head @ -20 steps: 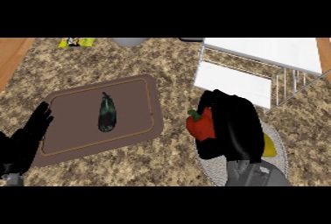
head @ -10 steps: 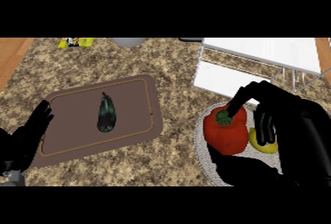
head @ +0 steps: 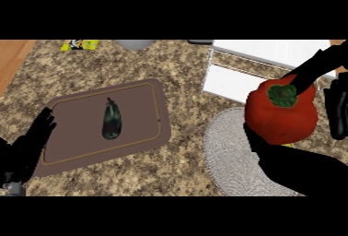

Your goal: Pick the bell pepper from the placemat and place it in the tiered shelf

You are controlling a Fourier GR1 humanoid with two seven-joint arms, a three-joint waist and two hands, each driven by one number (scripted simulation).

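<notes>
A red bell pepper (head: 282, 115) with a green stem is held up close to the view at the right, above the counter. My right hand (head: 289, 168) is curled round it from below, with fingers (head: 309, 73) reaching over its top. The white tiered shelf (head: 272, 62) stands at the back right, just behind the pepper. On the left lies the brown cutting board, with a dark eggplant (head: 111, 119) on it. My left hand (head: 27, 147) rests open at the cutting board's left edge.
A grey round placemat (head: 228, 152) lies on the counter under the raised pepper. A yellow packet (head: 80, 44) and a grey object (head: 136, 44) sit at the back edge. A wooden strip (head: 14, 60) borders the counter at the far left.
My right hand has lifted the pepper higher and nearer the view, moving it right towards the shelf. The left hand and the eggplant have stayed put.
</notes>
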